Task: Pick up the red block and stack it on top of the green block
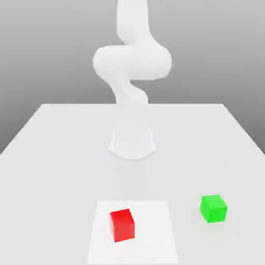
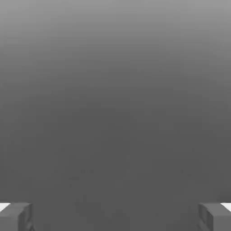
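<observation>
The desk [image 1: 62, 150] spanned the exterior view's lower half. The arm's base [image 1: 132, 142] stood on it at frame centre, the arm [image 1: 132, 59] rising behind into the upper centre. A flat mat [image 1: 155, 227] lay on the desk at lower centre. One block [image 1: 122, 225] sat on the mat, left of its middle. The other block [image 1: 213, 208] sat directly on the desk at lower right, well apart from the mat's edge.
</observation>
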Available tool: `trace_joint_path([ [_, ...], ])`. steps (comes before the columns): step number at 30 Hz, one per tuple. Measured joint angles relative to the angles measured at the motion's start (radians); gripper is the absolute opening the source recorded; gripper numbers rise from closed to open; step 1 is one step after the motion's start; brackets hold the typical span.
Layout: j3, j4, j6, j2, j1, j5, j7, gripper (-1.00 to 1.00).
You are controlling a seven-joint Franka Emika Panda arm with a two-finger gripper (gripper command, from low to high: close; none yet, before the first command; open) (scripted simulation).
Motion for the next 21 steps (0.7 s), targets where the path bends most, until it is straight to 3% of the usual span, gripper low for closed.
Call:
trace_joint_path([
  [21, -0.093, -0.329, 0.403, 0.768, 0.042, 0.027, -0.334, 0.00],
])
